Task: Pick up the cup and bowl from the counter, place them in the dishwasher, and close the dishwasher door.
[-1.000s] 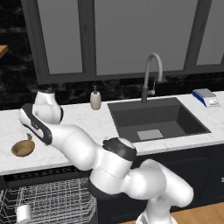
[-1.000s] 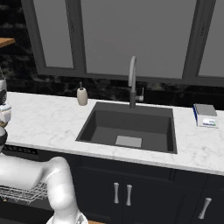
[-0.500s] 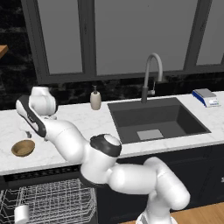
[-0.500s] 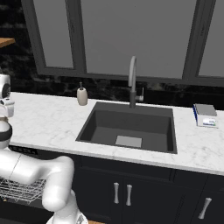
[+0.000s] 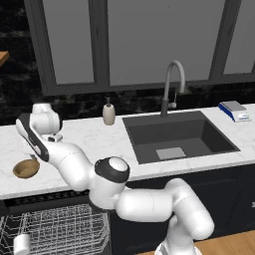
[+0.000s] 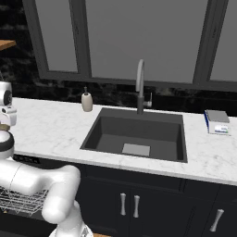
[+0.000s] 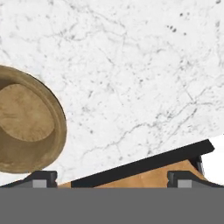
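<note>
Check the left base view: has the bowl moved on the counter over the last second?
No. The bowl sits at the same spot near the counter's left front edge, same offset from the soap dispenser; the arm shifted, not the bowl.

White marble counter [image 5: 94, 137] w/ faint grey veins runs the whole width, dark rectangular sink [image 5: 177, 137] set into it, curved faucet [image 5: 172, 84] standing at the back edge behind the sink. Tan wood-look bowl [image 5: 26, 168] sits upright on the slab near the left end, close to the front edge; from the hand cam it's [image 7: 26, 127] at the left side, darker flat inside visible. Beige soap dispenser [image 5: 108, 112] stands on the counter just left of the sink's back corner. Far right, a small blue & white block [image 5: 234, 110] rests on the slab, can't tell what it is
</note>
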